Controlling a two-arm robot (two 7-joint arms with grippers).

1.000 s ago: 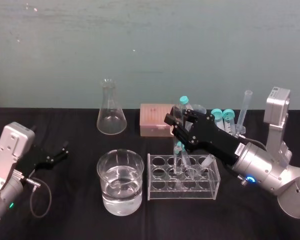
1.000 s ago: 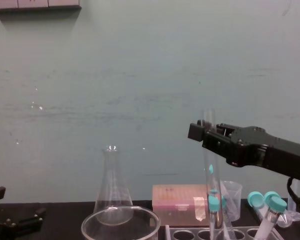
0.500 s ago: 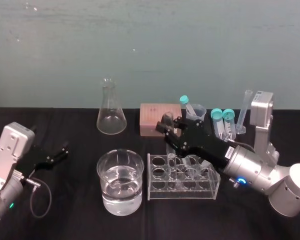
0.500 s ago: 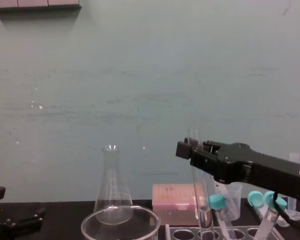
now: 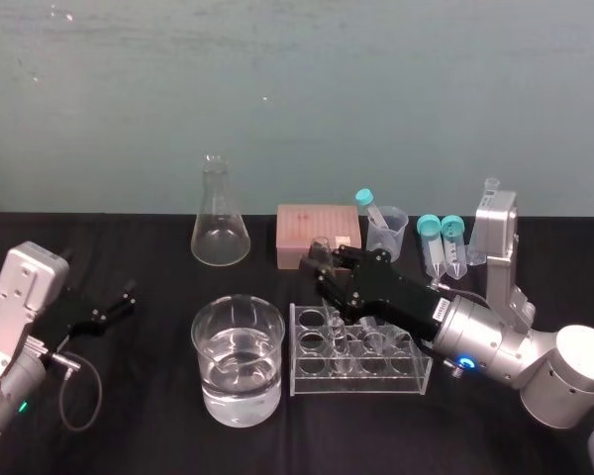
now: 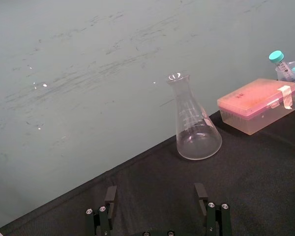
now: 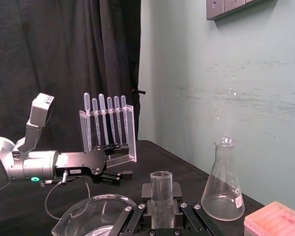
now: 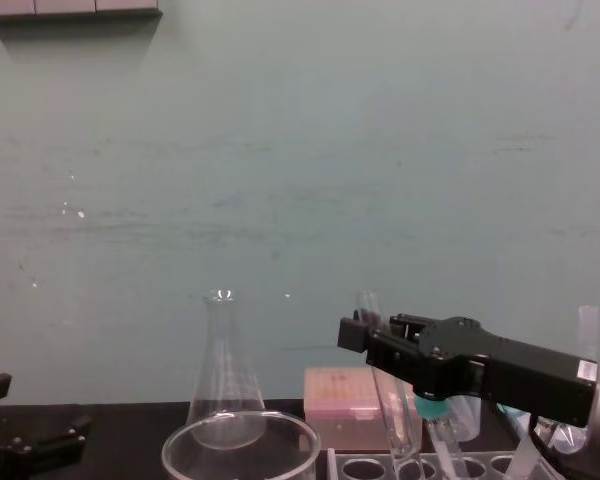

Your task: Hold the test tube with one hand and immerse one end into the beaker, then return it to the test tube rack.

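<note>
Right claw (image 5: pixel 325 269) is clenched on the test tube (image 7: pixel 161 196) a bit below its open top, holding it slightly tilted over the left end of the test tube rack (image 5: pixel 361 384). The rounded end is down at the holes, can't tell if it's actually in one. The beaker (image 5: pixel 237 396) sits just left of the rack on the bench (image 5: pixel 148 426), and the left claw (image 5: pixel 114 302) is parked far left, fingers spread, holding nothing.

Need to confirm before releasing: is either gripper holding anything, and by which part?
The right gripper holds the test tube just below its open top; the left gripper holds nothing.
</note>
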